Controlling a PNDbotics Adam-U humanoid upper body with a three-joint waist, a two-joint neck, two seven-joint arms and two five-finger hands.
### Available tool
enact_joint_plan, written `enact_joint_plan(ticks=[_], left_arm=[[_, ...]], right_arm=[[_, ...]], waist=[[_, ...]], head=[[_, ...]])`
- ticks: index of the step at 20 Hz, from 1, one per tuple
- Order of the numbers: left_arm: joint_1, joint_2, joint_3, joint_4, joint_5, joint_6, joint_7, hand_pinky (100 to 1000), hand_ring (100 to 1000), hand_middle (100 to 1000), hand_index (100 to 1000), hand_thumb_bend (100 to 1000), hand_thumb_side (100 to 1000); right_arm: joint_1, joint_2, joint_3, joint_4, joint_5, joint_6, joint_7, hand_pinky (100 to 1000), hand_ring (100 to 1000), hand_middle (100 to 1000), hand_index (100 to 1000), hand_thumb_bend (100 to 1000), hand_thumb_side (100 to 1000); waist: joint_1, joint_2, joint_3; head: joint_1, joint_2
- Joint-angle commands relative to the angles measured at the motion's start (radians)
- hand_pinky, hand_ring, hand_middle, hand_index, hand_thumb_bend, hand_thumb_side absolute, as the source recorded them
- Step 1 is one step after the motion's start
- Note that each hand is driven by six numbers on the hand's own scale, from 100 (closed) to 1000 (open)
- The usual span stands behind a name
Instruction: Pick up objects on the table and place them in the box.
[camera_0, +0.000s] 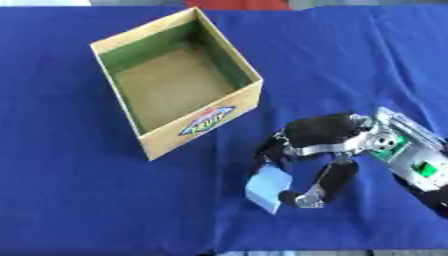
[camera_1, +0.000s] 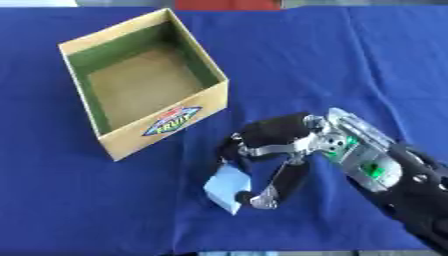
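So far nothing lies in the box (camera_0: 175, 85), up and to the left of the right hand (camera_0: 324, 137). That hand pinches a pale block (camera_0: 267, 187) between fingers and thumb, at the cloth (camera_0: 79, 200); lifting and placing remain.

One box (camera_0: 175, 82), open at the top, with nothing visible inside it. One pale blue block (camera_0: 267, 187). One hand (camera_1: 280, 145) in view, the right. One surface (camera_0: 350, 55), under one blue cloth. No other loose item shows.
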Motion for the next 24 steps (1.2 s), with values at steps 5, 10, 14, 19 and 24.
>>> enact_joint_plan(ticks=[5, 10, 14, 19, 24], left_arm=[[-0.009, 0.017, 0.007, -0.014, 0.001, 0.001, 0.003, 755, 783, 687, 803, 414, 973], [-0.009, 0.019, 0.008, -0.014, 0.001, 0.002, 0.003, 755, 783, 688, 803, 415, 972], [-0.007, 0.022, 0.008, -0.014, 0.000, 0.002, 0.004, 755, 783, 689, 803, 415, 972], [-0.007, 0.025, 0.007, -0.014, 0.000, 0.003, 0.002, 755, 783, 689, 803, 416, 972], [-0.006, 0.027, 0.006, -0.014, 0.000, 0.003, 0.001, 755, 783, 689, 804, 416, 972]], right_arm=[[-0.013, -0.028, -0.034, -0.034, -0.028, 0.001, -0.035, 378, 476, 610, 595, 100, 339], [-0.034, -0.040, -0.062, -0.073, -0.055, 0.031, -0.056, 380, 476, 613, 597, 100, 334], [-0.094, -0.054, -0.081, -0.108, -0.099, 0.072, -0.054, 384, 478, 612, 600, 100, 319], [-0.208, -0.051, -0.092, -0.118, -0.130, 0.119, -0.043, 387, 479, 609, 602, 100, 287], [-0.324, -0.010, -0.097, -0.053, -0.142, 0.167, -0.047, 384, 478, 608, 601, 100, 287]], waist=[[0.003, -0.018, -0.005], [0.003, -0.021, -0.008], [0.001, -0.025, -0.011], [-0.003, -0.030, -0.012], [-0.007, -0.032, -0.008]], head=[[0.000, -0.001], [0.001, -0.003], [0.000, -0.004], [-0.003, -0.009], [-0.009, -0.014]])
